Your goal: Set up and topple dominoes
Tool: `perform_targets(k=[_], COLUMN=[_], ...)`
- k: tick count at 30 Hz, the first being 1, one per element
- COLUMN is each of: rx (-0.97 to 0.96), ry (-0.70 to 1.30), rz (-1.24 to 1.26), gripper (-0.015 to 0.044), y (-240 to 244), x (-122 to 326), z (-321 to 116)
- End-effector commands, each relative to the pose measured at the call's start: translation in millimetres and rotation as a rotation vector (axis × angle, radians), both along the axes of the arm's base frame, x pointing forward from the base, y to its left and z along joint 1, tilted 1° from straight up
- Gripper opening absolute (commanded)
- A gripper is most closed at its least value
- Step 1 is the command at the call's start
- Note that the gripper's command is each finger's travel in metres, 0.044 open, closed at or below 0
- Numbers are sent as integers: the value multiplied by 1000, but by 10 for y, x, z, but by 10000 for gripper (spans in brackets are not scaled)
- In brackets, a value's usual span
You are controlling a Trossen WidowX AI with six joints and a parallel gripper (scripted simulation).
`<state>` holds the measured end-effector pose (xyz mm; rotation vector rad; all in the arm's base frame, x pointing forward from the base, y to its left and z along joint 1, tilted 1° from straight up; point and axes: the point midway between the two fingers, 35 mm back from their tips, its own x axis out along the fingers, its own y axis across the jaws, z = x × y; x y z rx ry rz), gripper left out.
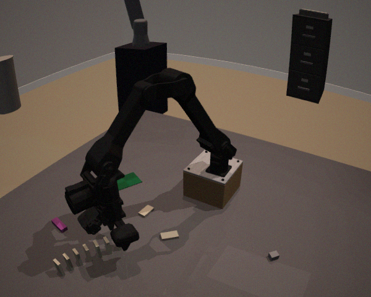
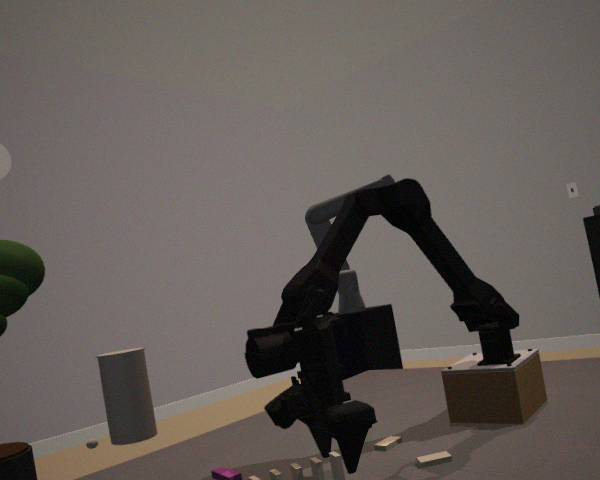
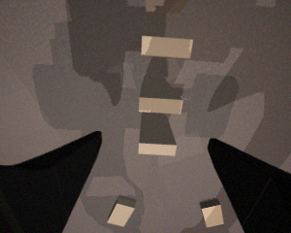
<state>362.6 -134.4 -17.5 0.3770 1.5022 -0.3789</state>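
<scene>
Six cream dominoes [image 1: 76, 253] [image 2: 317, 467] stand upright in an evenly spaced row at the front left. My gripper [image 1: 118, 239] [image 2: 338, 463] [image 3: 155, 140] is open at the row's right end, low over the table. A further domino [image 2: 336, 463] [image 3: 157, 149] stands upright between the open fingers, with a gap to each finger in the wrist view. It looks in line with the row, at about the same spacing. My gripper hides it in the top view, and its foot is not visible. Two more cream dominoes lie flat: one [image 1: 146, 211] [image 2: 388, 442] farther back, one [image 1: 169, 235] [image 2: 433, 458] nearer.
A magenta block [image 1: 59, 224] [image 2: 226, 473] lies behind the row's left part. A green sheet [image 1: 130, 180] lies behind the arm, partly hidden. A small grey cube [image 1: 273, 255] sits at the right. The arm's base stands on a wooden box [image 1: 203, 189] [image 2: 484, 396].
</scene>
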Motion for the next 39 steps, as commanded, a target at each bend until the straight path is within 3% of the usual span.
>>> perform_targets(k=[1, 6, 14, 32, 39], rx=[-3, -5, -5, 19, 19], ry=[-15, -13, -13, -8, -8], rz=[2, 0, 0, -320, -323], gripper=[440, 440, 440, 440, 440], y=[-21, 4, 6, 847, 852], x=[59, -35, -43, -1019, -1015], z=[416, 1243, 1279, 409, 278])
